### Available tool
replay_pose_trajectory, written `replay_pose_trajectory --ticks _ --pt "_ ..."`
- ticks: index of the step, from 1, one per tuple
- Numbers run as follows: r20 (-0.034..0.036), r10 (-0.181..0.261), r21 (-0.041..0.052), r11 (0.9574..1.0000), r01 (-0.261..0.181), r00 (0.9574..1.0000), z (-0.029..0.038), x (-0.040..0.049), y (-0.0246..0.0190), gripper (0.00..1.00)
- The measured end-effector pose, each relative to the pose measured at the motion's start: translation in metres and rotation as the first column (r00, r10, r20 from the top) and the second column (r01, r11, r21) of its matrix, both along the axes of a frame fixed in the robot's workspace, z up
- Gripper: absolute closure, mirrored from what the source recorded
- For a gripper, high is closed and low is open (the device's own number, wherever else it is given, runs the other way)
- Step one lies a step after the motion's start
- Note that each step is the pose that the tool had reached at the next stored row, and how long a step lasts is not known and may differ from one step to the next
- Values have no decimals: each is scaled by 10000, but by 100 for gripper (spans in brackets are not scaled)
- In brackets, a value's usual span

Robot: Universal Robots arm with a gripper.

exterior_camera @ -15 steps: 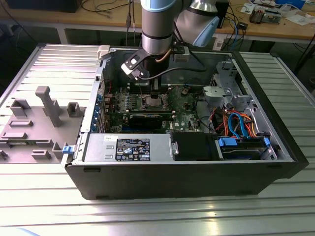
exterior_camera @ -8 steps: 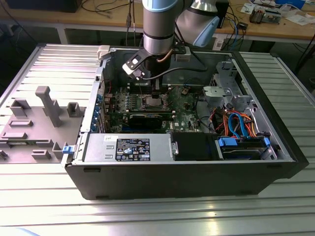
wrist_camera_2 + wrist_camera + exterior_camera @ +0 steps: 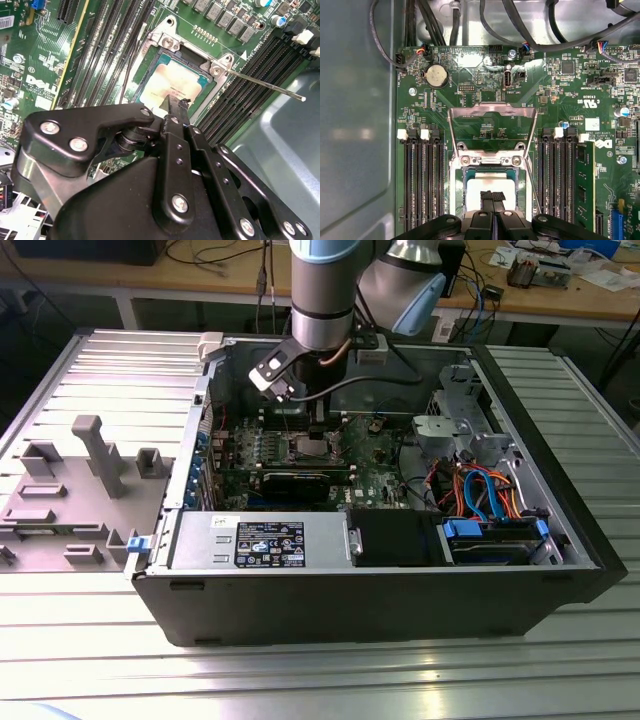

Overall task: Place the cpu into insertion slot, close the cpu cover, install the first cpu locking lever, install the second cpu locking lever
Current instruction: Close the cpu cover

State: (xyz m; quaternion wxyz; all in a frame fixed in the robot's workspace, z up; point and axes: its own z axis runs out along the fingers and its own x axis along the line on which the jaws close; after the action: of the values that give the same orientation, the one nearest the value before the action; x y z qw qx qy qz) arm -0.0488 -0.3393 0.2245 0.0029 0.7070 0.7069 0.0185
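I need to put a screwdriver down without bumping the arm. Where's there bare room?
Bare ribbed table along the case's near side, and a strip beyond the grey fixture tray. Crowded: the tray itself, and the motherboard around the cpu, with memory slots either side and the gripper over it.

Green circuit board (image 3: 470,70) everywhere here. The cpu (image 3: 476,192) shows a pale silver-grey top with a teal border. The cpu cover (image 3: 492,107) gleams silver. The end effector (image 3: 492,196) is matte black, dotted with silver screws (image 3: 181,202). Memory slots (image 3: 422,185) run black, tipped by white clips (image 3: 402,134). Out wide, there's a ribbed silver bench (image 3: 300,680), a black case (image 3: 350,610), and orange and blue cables (image 3: 480,490).
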Motion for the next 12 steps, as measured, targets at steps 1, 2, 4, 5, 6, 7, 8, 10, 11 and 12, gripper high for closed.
replay_pose_trajectory --ticks 1,2,4,5,6,7,8,10,11,12 --pt "0 0 0 10000 0 10000 3 0 0 89" --pt "-1 0 -1 10000 0 10000 6 0 0 89" --pt "0 0 0 10000 0 10000 13 0 0 89" --pt "0 0 0 10000 0 10000 17 0 0 89" --pt "0 0 0 10000 0 10000 20 0 0 89" --pt "-1 1 0 10000 -1 10000 24 0 0 89" --pt "-1 0 -1 10000 0 10000 28 0 0 89" --pt "0 0 -1 10000 0 10000 36 0 0 89" --pt "0 1 0 10000 -1 10000 40 0 0 89" --pt "-1 0 0 10000 0 10000 45 0 0 89"
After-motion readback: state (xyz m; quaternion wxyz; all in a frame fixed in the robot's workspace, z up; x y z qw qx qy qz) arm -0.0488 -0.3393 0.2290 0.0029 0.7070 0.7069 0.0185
